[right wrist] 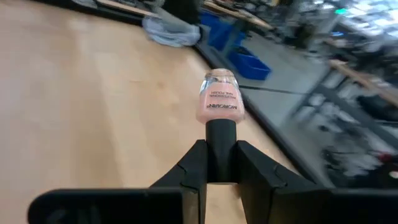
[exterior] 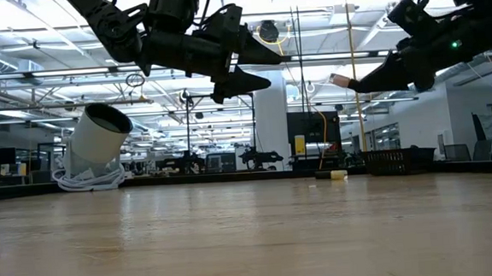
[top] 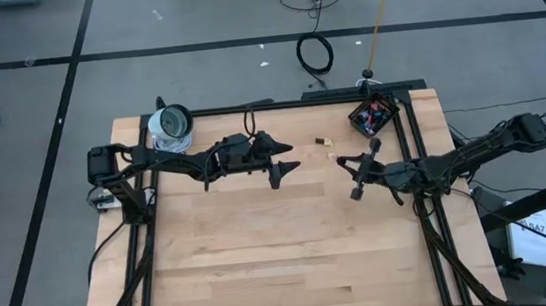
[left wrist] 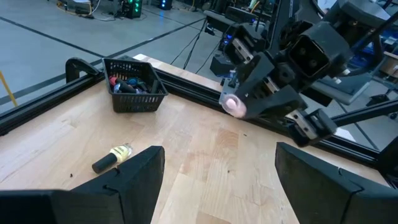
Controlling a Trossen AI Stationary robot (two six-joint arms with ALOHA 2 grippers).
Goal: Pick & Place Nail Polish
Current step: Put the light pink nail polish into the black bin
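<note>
My right gripper [right wrist: 221, 149] is shut on a pale pink nail polish bottle [right wrist: 221, 102] and holds it in the air right of the table's middle [top: 342, 161]. A beige bottle with a dark cap [top: 324, 144] lies on its side on the table; it also shows in the left wrist view [left wrist: 115, 157]. A black basket [top: 372, 115] at the far right corner holds several more bottles [left wrist: 127, 84]. My left gripper [top: 289, 161] is open and empty above the table, left of the beige bottle, its fingers pointing toward my right gripper. My right gripper pinches the pink bottle's dark cap [right wrist: 221, 135] between its two fingers. The fingers come level from the table's right and lie along the bottle. The glass body [left wrist: 233, 106] sticks out past the fingertips toward the table's left, lifted clear of the table.
A white cylinder [top: 170, 126] lies tilted on a coil of white cable at the far left corner. A black frame rail [top: 409, 160] runs along the table's edges. Bare wood [top: 283, 252] fills the near half.
</note>
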